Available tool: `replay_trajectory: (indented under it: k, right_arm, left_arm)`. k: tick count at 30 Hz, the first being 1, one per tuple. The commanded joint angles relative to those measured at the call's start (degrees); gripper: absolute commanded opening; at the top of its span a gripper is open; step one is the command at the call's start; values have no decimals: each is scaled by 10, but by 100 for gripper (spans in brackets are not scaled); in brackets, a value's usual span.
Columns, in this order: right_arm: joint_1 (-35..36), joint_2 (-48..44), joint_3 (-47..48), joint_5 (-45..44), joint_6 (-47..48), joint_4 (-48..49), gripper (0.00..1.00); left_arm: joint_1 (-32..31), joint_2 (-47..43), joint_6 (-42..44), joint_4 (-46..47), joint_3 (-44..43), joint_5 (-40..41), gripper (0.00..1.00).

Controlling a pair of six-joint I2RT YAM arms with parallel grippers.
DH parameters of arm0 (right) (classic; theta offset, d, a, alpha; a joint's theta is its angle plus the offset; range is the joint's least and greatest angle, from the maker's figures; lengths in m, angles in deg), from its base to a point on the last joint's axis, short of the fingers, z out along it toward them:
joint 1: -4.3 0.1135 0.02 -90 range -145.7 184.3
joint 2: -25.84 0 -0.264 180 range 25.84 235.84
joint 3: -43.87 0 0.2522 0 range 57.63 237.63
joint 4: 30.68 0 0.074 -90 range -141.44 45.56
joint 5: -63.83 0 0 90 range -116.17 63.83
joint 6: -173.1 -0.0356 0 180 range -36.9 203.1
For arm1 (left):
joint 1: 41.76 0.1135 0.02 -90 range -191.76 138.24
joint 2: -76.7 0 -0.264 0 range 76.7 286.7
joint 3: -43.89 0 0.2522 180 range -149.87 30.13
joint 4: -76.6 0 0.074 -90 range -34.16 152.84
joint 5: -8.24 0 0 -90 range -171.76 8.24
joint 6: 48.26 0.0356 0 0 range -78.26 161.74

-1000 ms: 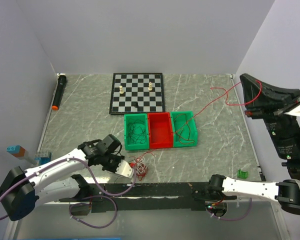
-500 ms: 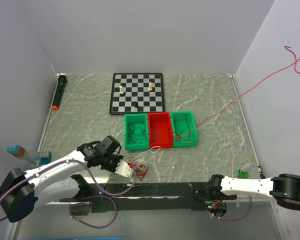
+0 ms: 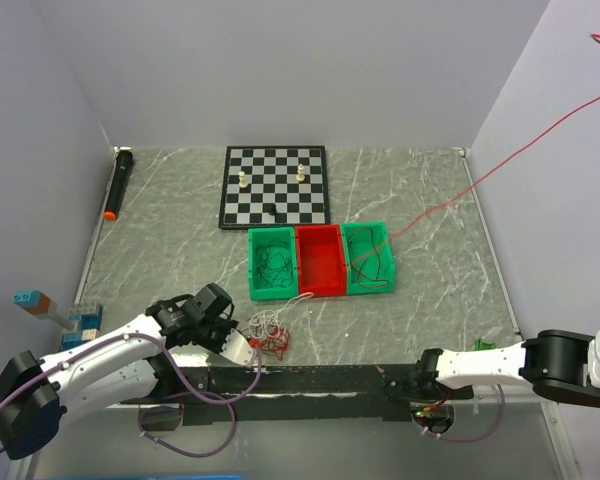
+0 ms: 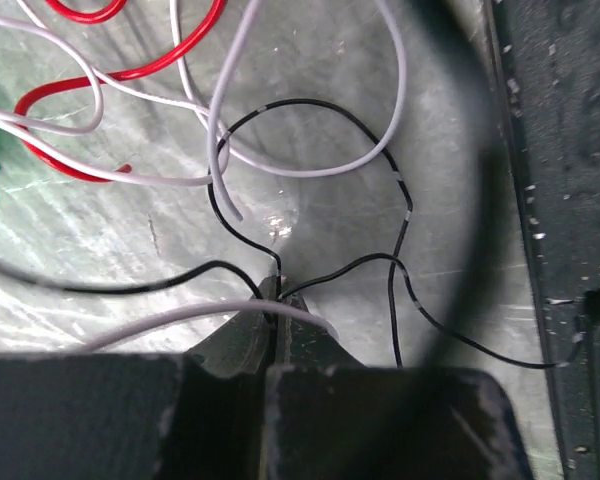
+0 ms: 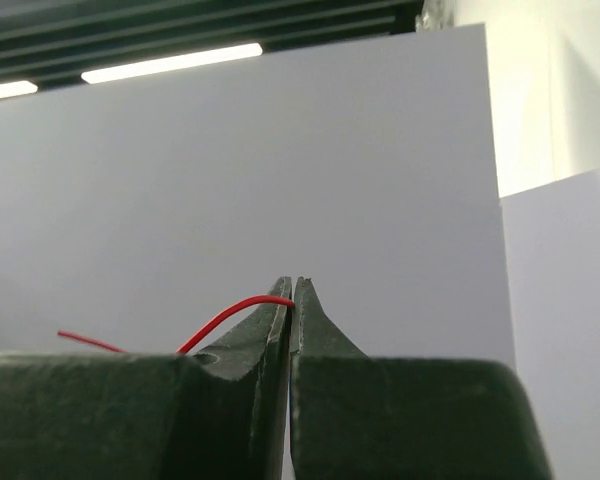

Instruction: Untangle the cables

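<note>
Grey table [image 3: 430,200]. At the back, chessboard [image 3: 275,186]. Mid-table, three bins [image 3: 320,262] in a row, green, red, green, with loose wire in both green ones. Left gripper [image 4: 275,300] clamped on a black strand of the cables [image 3: 268,333], heaped in front of the red bin. Right gripper [image 5: 292,290] raised high, pinched together on red cable [image 5: 255,300], strung up from beside the right green bin.

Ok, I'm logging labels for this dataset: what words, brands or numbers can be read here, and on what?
None can be read in any view.
No print shows on the chessboard, the green and red bins, the black stick with an orange tip or the cables.
</note>
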Motion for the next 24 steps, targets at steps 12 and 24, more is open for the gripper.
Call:
replay_trajectory:
  k: [12,24]
  right_arm:
    - [3,2,36,51,130,178,0]
    - [6,-49,-42,38,87,174,0]
  left_arm:
    - [2,25,12,-2,21,64,1]
    - [6,11,-92,42,-43,9,16]
